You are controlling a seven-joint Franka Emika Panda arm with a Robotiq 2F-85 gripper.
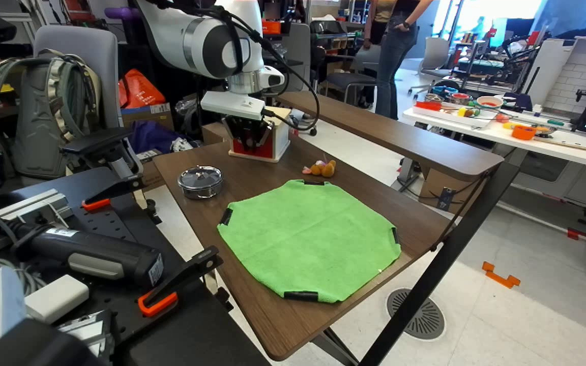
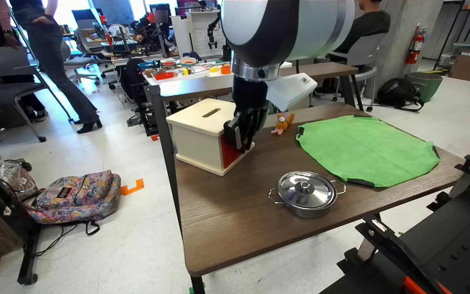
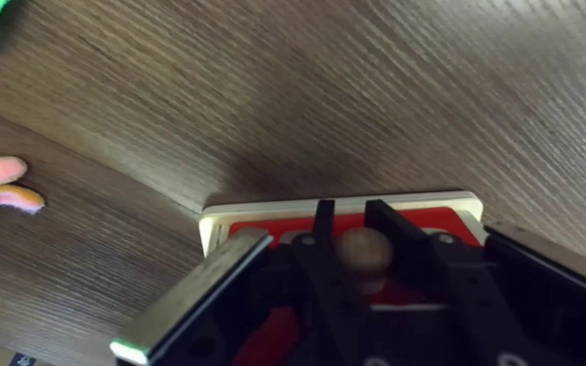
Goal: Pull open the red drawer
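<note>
Red, the drawer point(image 2: 229, 155) faced inward from the worktop's point(image 2: 235, 208) edge, presumably for pulling room; the hand point(image 3: 350, 209) looked clamped on its round knob point(image 3: 364, 250).

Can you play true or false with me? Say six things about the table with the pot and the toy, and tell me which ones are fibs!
1. The pincer has the knob of the drawer between its fingers. True.
2. The drawer is pulled wide open. False: it looks shut.
3. The toy and the pot are both on the table. True.
4. The green cloth lies on the table too. True.
5. The toy sits on the cloth. False: it is beside the cloth.
6. The pot is uncovered. False: its lid is on.
</note>
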